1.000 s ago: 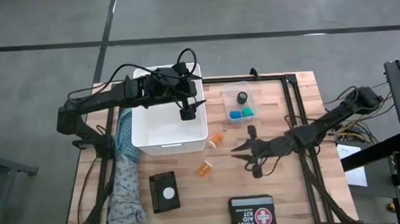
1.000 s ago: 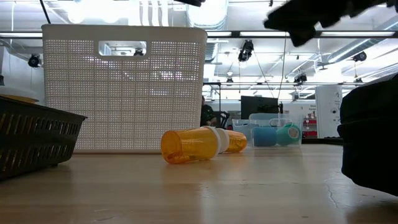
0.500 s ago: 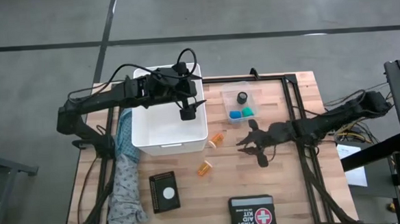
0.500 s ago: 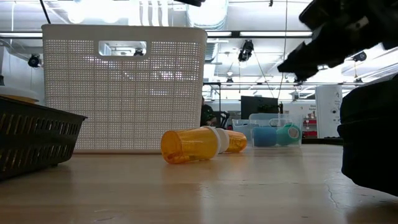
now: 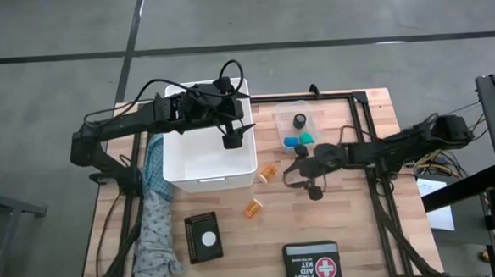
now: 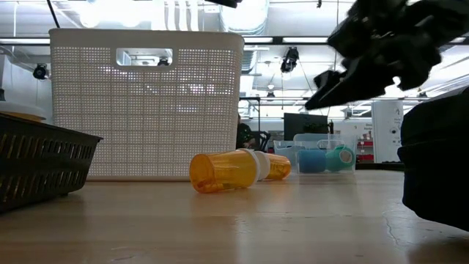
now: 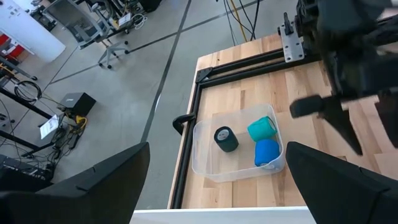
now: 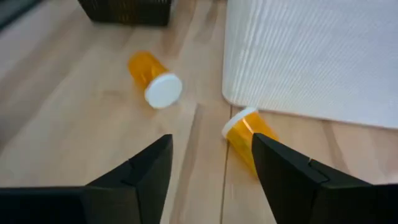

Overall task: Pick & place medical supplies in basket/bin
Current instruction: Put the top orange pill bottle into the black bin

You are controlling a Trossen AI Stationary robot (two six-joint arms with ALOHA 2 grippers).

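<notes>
Two orange pill bottles with white caps lie on their sides on the table, one point(image 5: 268, 171) beside the white basket point(image 5: 208, 139) and one point(image 5: 253, 208) nearer the front. In the right wrist view they are the near bottle point(image 8: 249, 137) and the far bottle point(image 8: 154, 78). My right gripper point(image 5: 293, 172) hangs open just right of the first bottle, above the table. My left gripper point(image 5: 231, 139) is open and empty over the basket. The clear tub point(image 5: 296, 129) holds a black piece point(image 7: 226, 138), a green piece point(image 7: 262, 127) and a blue piece point(image 7: 267, 151). The teal cloth point(image 5: 154, 211) lies on the table, inside the left rail.
A black FIRST AID KIT case point(image 5: 311, 262) lies at the near edge. A small black slotted box point(image 5: 203, 237) sits left of the front bottle. A black frame rail point(image 5: 369, 149) runs along the right side. Bare wood lies between the bottles and the case.
My right gripper has moved toward the table's far side and come lower, ending beside the bottle next to the basket. The left arm and the objects have kept still.
</notes>
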